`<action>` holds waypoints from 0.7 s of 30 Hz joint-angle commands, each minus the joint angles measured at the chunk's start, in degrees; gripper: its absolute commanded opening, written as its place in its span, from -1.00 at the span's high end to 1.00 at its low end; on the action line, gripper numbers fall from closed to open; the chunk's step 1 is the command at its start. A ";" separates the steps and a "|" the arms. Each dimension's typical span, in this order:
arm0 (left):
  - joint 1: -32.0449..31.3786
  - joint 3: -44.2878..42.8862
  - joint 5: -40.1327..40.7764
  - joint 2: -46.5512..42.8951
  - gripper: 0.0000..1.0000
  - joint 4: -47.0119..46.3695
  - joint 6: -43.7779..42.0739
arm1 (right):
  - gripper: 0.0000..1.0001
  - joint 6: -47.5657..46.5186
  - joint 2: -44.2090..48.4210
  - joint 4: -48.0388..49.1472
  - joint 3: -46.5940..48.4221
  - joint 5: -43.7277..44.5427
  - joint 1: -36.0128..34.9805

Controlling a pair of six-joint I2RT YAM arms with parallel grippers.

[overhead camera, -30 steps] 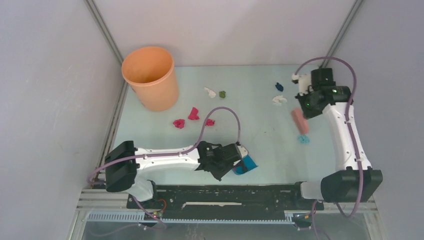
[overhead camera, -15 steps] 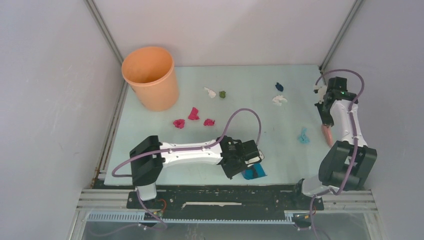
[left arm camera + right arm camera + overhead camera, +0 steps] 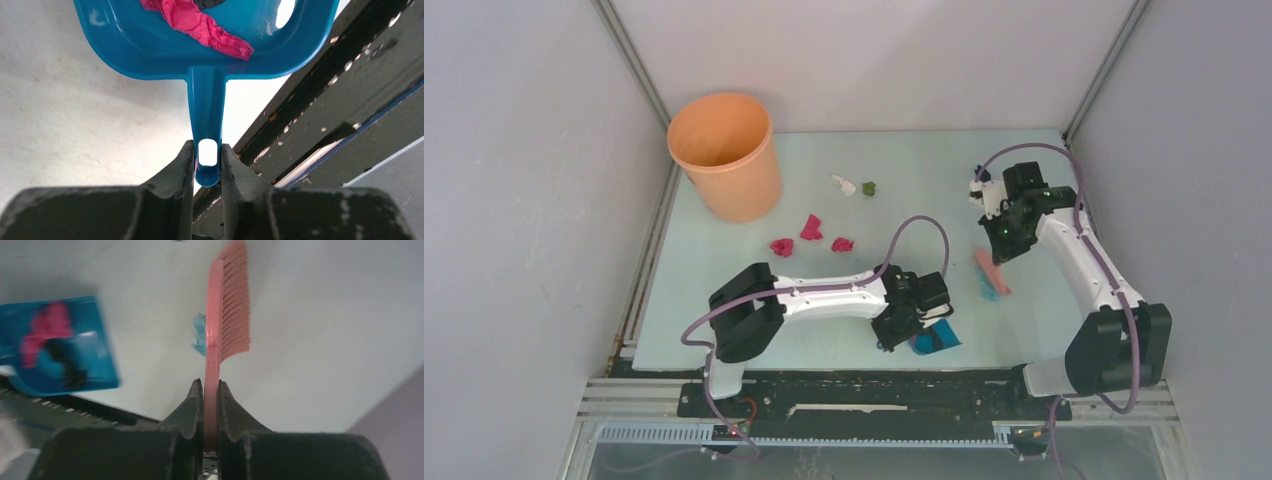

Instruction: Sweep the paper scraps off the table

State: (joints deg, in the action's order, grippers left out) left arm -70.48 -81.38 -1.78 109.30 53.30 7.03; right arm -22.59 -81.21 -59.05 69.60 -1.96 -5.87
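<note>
now, scraps (image 3: 811,228) lie scattered on the table (image 3: 924,160): three magenta ones mid-left, a white and an olive one farther back, and a light blue one (image 3: 199,335) just beside the brush (image 3: 227,310). a magenta one sits in the dustpan (image 3: 150,45). the left gripper (image 3: 207,150) pinches the dustpan's handle; the right gripper (image 3: 210,385) is clamped on the brush's handle.

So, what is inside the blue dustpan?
A magenta paper scrap and a black scrap lie in the dustpan. Whatever lies under them is covered.
</note>
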 commanded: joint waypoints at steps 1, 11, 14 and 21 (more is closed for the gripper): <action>-0.29 -5.90 -0.76 3.49 1.00 0.40 -1.03 | 1.00 6.72 3.23 -7.97 -1.35 -20.88 -2.83; -0.54 -10.92 5.09 7.34 1.00 -0.49 2.62 | 1.00 7.00 6.45 -15.99 4.63 -33.25 -2.49; -0.54 -7.97 8.76 4.11 1.00 -2.92 5.13 | 1.00 4.90 5.88 -18.54 8.39 -30.38 -0.82; -0.29 0.73 15.28 -6.32 1.00 -4.13 11.52 | 1.00 0.84 1.96 -20.17 20.83 -21.44 -0.29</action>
State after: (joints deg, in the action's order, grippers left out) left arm -71.18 -83.22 7.88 111.39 50.19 13.45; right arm -19.22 -77.23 -76.99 82.83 -25.80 -6.04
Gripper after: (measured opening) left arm 0.230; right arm 0.095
